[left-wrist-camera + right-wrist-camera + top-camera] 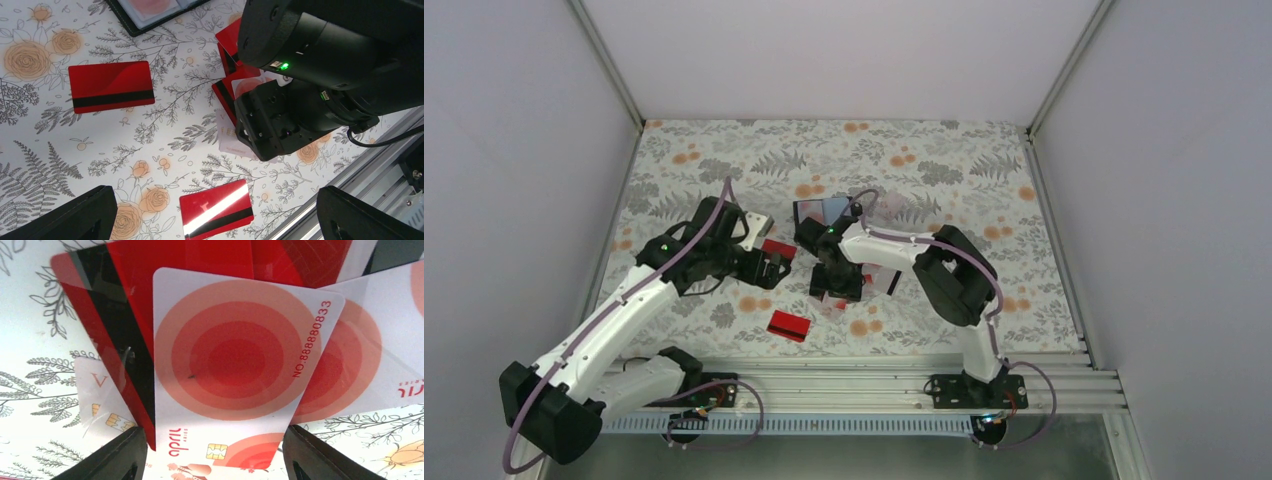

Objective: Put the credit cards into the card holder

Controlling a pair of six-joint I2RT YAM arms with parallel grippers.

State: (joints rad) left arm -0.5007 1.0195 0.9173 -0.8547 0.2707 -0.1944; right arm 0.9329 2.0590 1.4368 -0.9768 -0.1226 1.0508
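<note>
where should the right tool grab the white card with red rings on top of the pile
Probably by its two long edges, coming straight down from above. The white plastic card with red concentric rings lies flat on top of the fanned red and white cards, and the right tool straddles its narrow width.

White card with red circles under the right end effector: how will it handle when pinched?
White card looks thin and glossy, so probably light, slippery, likely to bow if squeezed edgewise. It lies overlapping other cards, so it may slide or drag neighbours along.
</note>
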